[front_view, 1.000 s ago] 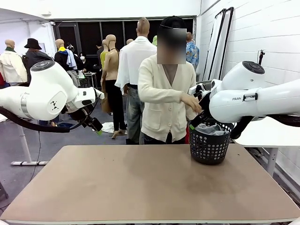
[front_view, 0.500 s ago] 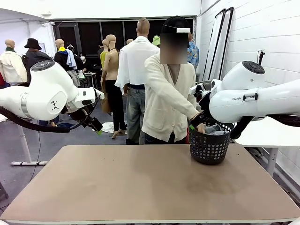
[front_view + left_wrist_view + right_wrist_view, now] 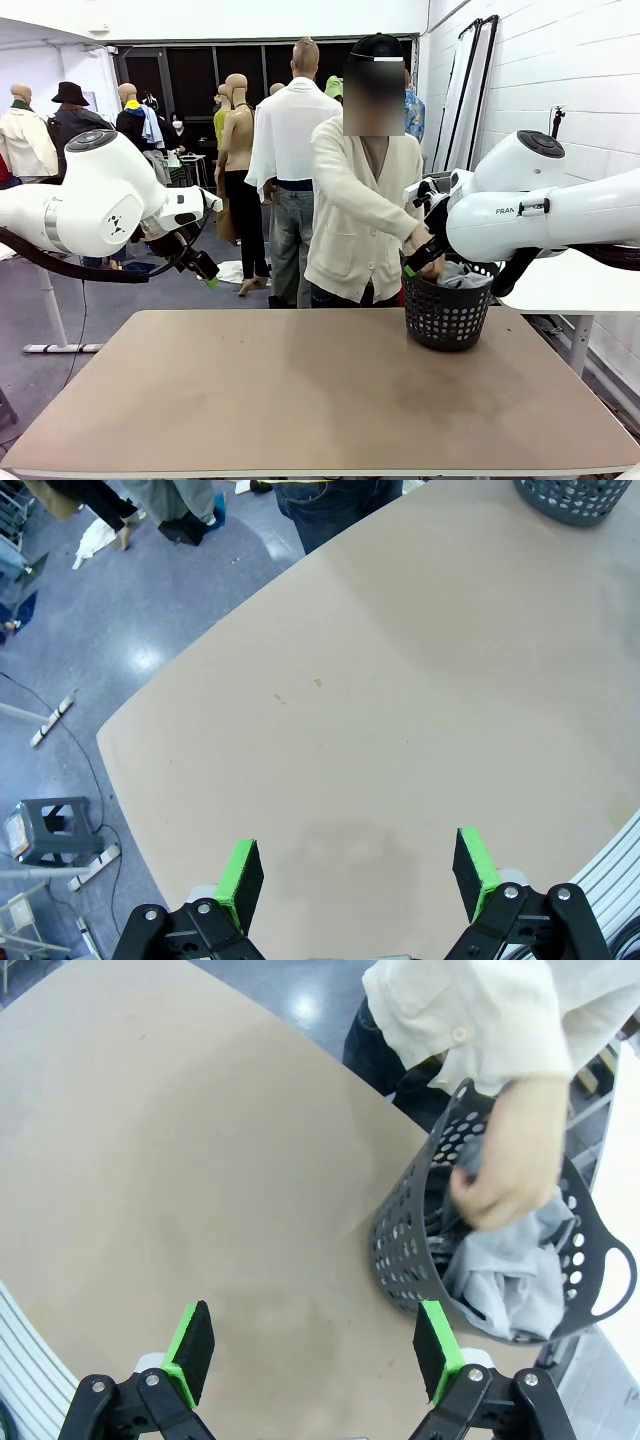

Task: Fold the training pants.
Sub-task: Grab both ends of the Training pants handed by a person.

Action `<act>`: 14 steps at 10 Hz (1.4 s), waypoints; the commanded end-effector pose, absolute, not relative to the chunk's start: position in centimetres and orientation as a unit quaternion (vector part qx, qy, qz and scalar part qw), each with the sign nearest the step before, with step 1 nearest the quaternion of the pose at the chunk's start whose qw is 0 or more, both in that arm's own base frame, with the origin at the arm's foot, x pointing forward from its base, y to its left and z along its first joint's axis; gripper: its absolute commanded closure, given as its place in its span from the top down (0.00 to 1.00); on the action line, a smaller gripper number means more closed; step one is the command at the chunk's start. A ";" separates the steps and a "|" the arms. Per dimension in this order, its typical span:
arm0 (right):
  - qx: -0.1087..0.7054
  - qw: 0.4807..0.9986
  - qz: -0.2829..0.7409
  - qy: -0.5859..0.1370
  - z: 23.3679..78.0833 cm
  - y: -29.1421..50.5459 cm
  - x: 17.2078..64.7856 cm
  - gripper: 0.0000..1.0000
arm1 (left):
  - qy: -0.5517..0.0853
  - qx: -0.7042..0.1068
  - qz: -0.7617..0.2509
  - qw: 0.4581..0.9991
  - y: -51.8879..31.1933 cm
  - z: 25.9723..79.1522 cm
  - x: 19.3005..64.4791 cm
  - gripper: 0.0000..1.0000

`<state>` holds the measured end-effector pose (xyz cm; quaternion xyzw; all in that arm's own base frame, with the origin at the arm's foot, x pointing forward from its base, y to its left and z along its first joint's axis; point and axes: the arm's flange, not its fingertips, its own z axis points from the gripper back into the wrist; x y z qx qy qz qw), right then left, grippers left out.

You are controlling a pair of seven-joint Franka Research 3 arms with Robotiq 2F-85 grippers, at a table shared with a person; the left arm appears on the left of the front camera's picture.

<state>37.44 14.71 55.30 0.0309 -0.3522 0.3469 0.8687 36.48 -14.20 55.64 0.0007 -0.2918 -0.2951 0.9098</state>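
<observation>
The light grey training pants (image 3: 512, 1278) lie crumpled inside a black perforated basket (image 3: 398, 1250) at the table's far right; the same basket (image 3: 445, 318) shows a bit of grey cloth (image 3: 463, 276) over its rim. The person's hand (image 3: 502, 1178) reaches into the basket and grips the fabric. My right gripper (image 3: 315, 1348) hovers open above the table just beside the basket, nothing between its green pads. High off the table's left edge my left gripper (image 3: 206, 273) hangs, and its wrist view shows that gripper (image 3: 355, 872) open and empty over the bare tabletop.
The tan table (image 3: 300, 390) spreads wide in front of the basket. The person in a cream cardigan (image 3: 360, 215) stands at the far edge. A white side table (image 3: 560, 285) stands to the right. Mannequins stand farther back.
The person's hand has dropped from above the basket down into it and now holds the grey cloth. Both arms have stayed still.
</observation>
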 end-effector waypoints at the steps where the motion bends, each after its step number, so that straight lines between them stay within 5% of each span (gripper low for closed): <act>1: 0.032 0.869 0.347 -0.352 55.3 14.6 37.5 1.00 | -0.290 0.000 -0.295 0.911 -14.2 55.6 36.5 1.00; 14: 0.032 0.869 0.347 -0.352 55.3 14.6 37.5 1.00 | -0.290 0.000 -0.295 0.911 -14.2 55.6 36.5 1.00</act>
